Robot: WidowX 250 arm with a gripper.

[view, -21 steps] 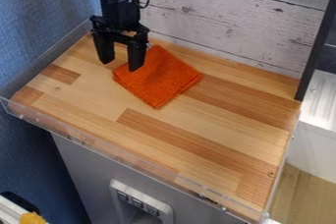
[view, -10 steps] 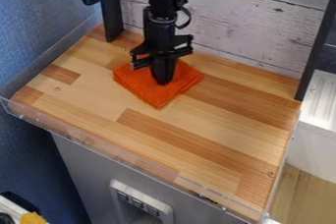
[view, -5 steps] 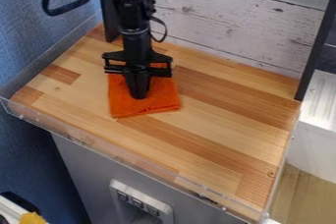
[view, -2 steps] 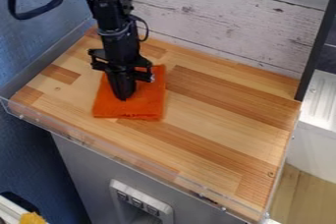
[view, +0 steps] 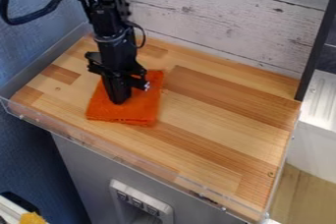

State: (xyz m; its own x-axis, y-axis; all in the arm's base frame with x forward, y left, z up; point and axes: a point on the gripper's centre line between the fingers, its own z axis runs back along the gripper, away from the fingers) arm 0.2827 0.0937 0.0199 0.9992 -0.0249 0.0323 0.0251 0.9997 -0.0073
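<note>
The black gripper (view: 119,101) hangs down on the left half of the counter, its tips on an orange folded cloth (view: 138,108). Its fingers look pressed together at the cloth's upper left part, and whether any fabric is pinched between them is hidden. The cloth lies flat on the wooden counter (view: 216,120), roughly square, with its front edge running nearly level.
A low clear plastic edge (view: 125,154) runs along the counter's front. A whitewashed plank wall (view: 230,21) stands behind, a dark post (view: 318,46) at the right rear, and a blue wall (view: 33,41) at the left.
The gripper came down onto the cloth with its fingers closing, then moved toward the left front. The cloth shifted left and forward with it and turned.
</note>
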